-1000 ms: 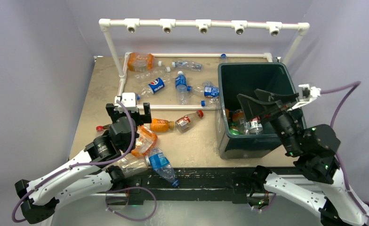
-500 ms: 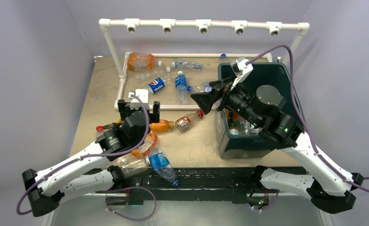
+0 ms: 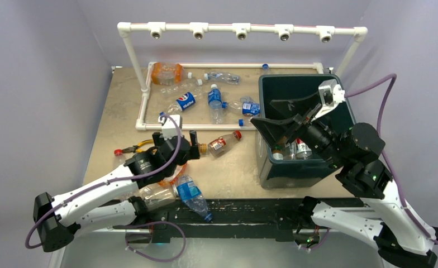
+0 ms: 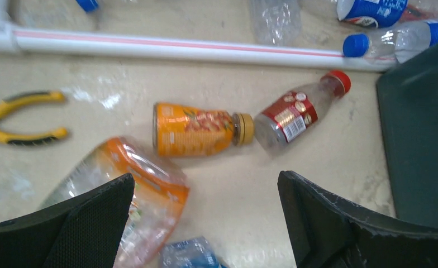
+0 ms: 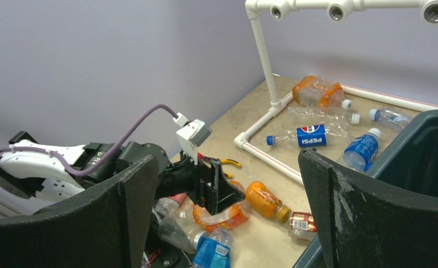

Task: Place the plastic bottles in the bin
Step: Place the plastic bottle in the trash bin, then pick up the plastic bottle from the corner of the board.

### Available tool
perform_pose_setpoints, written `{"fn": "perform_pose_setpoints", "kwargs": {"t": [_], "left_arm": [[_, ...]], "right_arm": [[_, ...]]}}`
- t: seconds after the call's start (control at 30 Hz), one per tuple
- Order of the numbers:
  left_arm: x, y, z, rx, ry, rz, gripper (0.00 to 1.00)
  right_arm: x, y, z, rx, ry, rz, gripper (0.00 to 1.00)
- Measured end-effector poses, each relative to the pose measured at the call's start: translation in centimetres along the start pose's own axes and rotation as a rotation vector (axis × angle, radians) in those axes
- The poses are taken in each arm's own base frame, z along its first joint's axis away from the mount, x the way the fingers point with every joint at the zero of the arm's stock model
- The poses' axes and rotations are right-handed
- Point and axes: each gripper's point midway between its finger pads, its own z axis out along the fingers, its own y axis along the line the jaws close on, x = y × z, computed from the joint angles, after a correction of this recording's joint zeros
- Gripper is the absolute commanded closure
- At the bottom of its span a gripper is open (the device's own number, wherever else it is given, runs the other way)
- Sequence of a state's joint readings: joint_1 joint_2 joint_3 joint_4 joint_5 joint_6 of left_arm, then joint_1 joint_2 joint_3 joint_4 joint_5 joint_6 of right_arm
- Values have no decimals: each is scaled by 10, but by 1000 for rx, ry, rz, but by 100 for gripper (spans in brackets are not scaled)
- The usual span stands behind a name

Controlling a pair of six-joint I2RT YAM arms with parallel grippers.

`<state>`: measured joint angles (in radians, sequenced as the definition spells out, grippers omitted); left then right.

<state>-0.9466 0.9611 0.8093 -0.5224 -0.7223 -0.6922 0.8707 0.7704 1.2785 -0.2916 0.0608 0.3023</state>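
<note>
Pale lilac walls close in a beige stone-patterned counter with a white plastic pipe frame standing on it. Small plastic drink bottles lie scattered. One cluster sits inside the frame at the top centre of the overhead view, more lie at lower left, and a few are already in the large dark green rectangular plastic bin at centre right.

The left claw hangs wide open and empty over an orange bottle with a gold cap. That cap touches the base of a clear red-labelled bottle. The stance is not a line-up for a grasp across the orange body.

The right claw, also spread wide and empty, hovers above the bin's left side, a spot suited to releasing into it.

One claw finger cuts off part of a crushed orange bottle, and the bin walls hide how many bottles lie inside. Yellow-handled pliers lie apart at the left.
</note>
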Motion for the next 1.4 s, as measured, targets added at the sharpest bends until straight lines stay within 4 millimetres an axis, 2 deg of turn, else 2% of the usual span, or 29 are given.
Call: {"fn": "perform_pose_setpoints", "kwargs": {"t": [0.07, 0.23, 0.33, 0.4, 0.57, 0.7, 0.8, 0.9, 1.0, 1.1, 1.23, 1.4], "left_arm": [[15, 0, -5, 26, 48, -88, 1], [30, -11, -24, 125, 107, -296, 1], [43, -25, -37, 168, 146, -339, 1], [56, -27, -41, 153, 176, -327, 1], [79, -2, -30, -18, 192, -288, 1], [79, 15, -26, -81, 145, -308, 1], [81, 15, -24, -70, 138, -313, 1], [90, 5, -20, -53, 172, -276, 2], [112, -9, -13, -33, 256, -191, 4], [130, -19, -16, 8, 335, -125, 4], [137, -40, -38, 121, 381, -106, 4], [134, -84, -86, 260, 410, -204, 2]], "right_arm": [[2, -1, -2, 1, 2, 2, 1], [20, -8, -8, 19, 37, 6, 1], [19, -8, -11, 19, 34, 9, 1], [17, -7, -13, 17, 28, 12, 1], [24, -9, -16, 19, 36, 20, 1], [30, -11, -16, 24, 51, 19, 1], [30, -11, -18, 22, 48, 19, 1], [32, -11, -22, 16, 46, 19, 1], [36, -12, -24, 14, 48, 18, 1], [40, -12, -24, 14, 54, 16, 1], [44, -14, -27, 15, 59, 14, 1], [43, -15, -30, 16, 51, 4, 1]]}}
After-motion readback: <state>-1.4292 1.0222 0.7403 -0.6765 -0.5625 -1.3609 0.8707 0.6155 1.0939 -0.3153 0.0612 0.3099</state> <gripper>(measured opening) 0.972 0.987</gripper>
